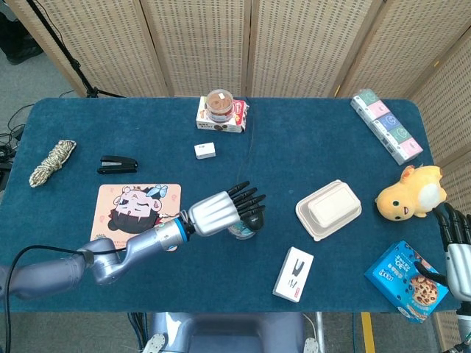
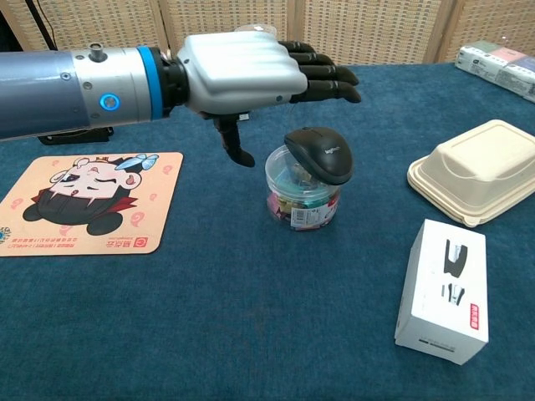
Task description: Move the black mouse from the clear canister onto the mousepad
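Note:
A black mouse (image 2: 320, 154) lies tilted on the lid of a clear canister (image 2: 302, 201) holding colourful bits, near the table's middle. In the head view the canister (image 1: 242, 231) is mostly hidden under my left hand (image 1: 224, 209). That left hand (image 2: 259, 72) hovers above the mouse with fingers spread flat and thumb hanging down, holding nothing. The mousepad (image 1: 138, 209) (image 2: 84, 203), printed with a cartoon face, lies to the left of the canister. My right hand (image 1: 453, 234) hangs at the table's right edge with nothing in it, its fingers showing only partly.
A beige clamshell box (image 1: 328, 209) and a white staple box (image 1: 294, 274) lie right of the canister. A yellow plush (image 1: 409, 193) and blue cookie box (image 1: 406, 280) sit at the right edge. Black stapler (image 1: 117, 164), rope coil (image 1: 52, 162), and small boxes lie further back.

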Robot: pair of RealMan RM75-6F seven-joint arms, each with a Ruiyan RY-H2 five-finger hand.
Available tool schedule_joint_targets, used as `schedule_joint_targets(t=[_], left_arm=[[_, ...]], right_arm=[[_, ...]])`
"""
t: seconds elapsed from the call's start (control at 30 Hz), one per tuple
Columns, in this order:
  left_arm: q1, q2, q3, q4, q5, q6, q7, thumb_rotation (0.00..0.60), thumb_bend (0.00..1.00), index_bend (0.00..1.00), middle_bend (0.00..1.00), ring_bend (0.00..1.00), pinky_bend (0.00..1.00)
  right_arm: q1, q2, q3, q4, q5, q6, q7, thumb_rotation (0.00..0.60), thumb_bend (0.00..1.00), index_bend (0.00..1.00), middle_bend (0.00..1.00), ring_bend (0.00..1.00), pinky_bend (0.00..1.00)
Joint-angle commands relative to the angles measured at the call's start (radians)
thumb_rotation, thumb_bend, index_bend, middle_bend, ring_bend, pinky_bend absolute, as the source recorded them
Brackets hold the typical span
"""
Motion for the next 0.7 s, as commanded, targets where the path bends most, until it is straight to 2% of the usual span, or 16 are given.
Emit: schedule_joint_targets(t=[0.03,0.23,0.57,0.7], left_arm=[[-0.024,-0.024,0.0,0.022,-0.023,-0.017,0.015,0.6,0.13,0.0,0.0,0.0,0.1],[-0.058,-0.054,0.0,0.054,-0.058,-0.022,0.024,0.6,0.19,0.0,0.0,0.0,0.12],[-0.1,-0.087,0.013,0.066,-0.134,-0.067,0.093,0.6,0.21,0.0,0.0,0.0,0.14],[-0.109,-0.095,0.017,0.07,-0.156,-0.068,0.105,0.6,0.29,0.01,0.0,0.01,0.17]], right_arm=[[0.0,0.004,0.006,0.003,0.012,-0.002,0.01,0.6,0.0,0.0,0.0,0.0,0.0],[-0.003,0.012,0.012,0.005,0.022,0.003,0.027,0.6,0.0,0.0,0.0,0.0,0.0],[-0.004,0.021,0.016,0.006,0.033,0.002,0.047,0.6,0.0,0.0,0.0,0.0,0.0],[-0.004,0.023,0.019,0.007,0.038,0.002,0.055,0.6,0.0,0.0,0.0,0.0,0.0]])
